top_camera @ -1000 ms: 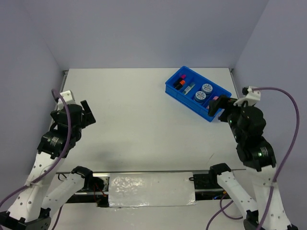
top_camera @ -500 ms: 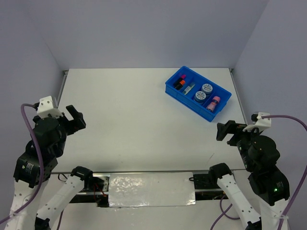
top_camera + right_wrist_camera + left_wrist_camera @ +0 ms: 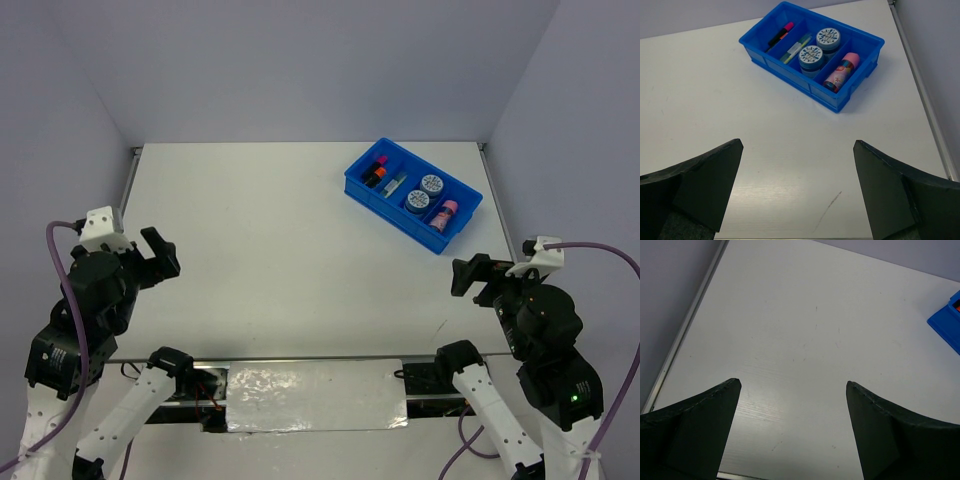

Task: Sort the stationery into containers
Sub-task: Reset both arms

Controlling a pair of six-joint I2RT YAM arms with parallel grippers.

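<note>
1. Top external view:
   - Blue tray (image 3: 390,216) at the far right of the white table (image 3: 290,230), set at an angle, split into four compartments.
   - In the tray, from its far-left end to its near-right end: highlighters (image 3: 375,172), a thin pen (image 3: 396,184), two round blue tubs (image 3: 425,192), then a pink cylinder (image 3: 448,212).
   - Left gripper (image 3: 163,250) at the near left of the table, well apart from the tray, jaws spread wide, grasping nothing.
   - Right gripper (image 3: 468,280) at the near right, nearer the tray but not touching it, jaws likewise wide and grasping nothing.

2. Left wrist view:
   - Two dark fingers of the left gripper far apart, only bare tabletop between them.
   - One corner of the blue tray just visible at the right edge.

3. Right wrist view:
   - Fingers of the right gripper far apart, above bare table.
   - Whole tray ahead of them, beyond the fingertips.
   - Highlighters with pink and orange caps in the leftmost compartment.
   - Pen in the next compartment.
   - Both tubs side by side in the third.
   - Pink cylinder lying on its side in the last.
</note>
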